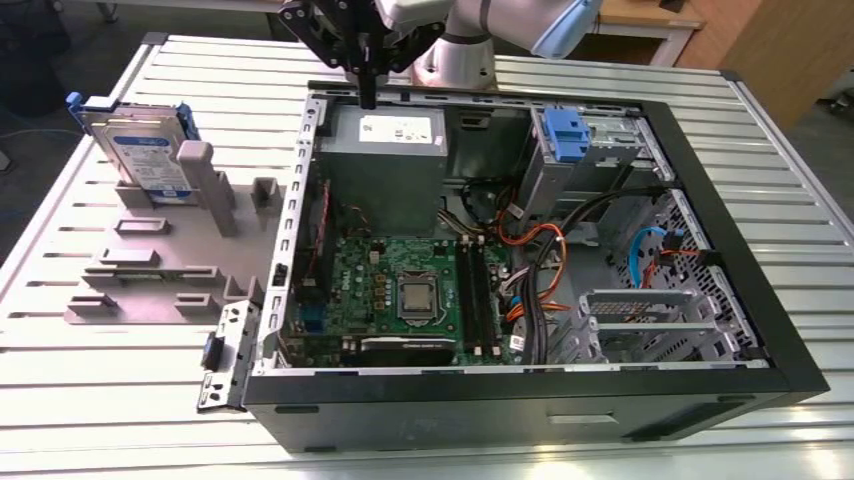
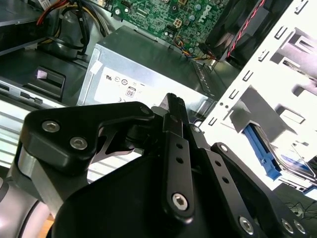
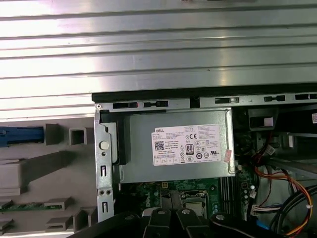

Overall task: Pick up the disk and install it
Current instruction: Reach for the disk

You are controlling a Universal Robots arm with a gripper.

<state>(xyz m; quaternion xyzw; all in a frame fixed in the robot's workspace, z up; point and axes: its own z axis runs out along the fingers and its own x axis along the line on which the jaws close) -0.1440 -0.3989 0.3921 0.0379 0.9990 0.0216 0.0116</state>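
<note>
The disk (image 1: 138, 150), silver with a blue-and-white label and a blue frame, stands upright in a grey holder (image 1: 160, 270) at the exterior view's left, outside the computer case. Its blue frame edge also appears in the second wrist view (image 2: 261, 148) and in the first wrist view (image 3: 20, 135). My gripper (image 1: 367, 92) hangs above the case's rear rim, over the grey power supply box (image 1: 384, 160), well apart from the disk. The black fingers (image 2: 174, 106) are shut together with nothing between them, and their tips point at the box.
The open black computer case (image 1: 747, 330) lies on a slatted metal table (image 1: 107, 400). Inside it are the motherboard (image 1: 400, 290), orange and black cables (image 1: 534, 250), a metal bay with a blue latch (image 1: 566, 135) and a drive cage (image 1: 641, 320).
</note>
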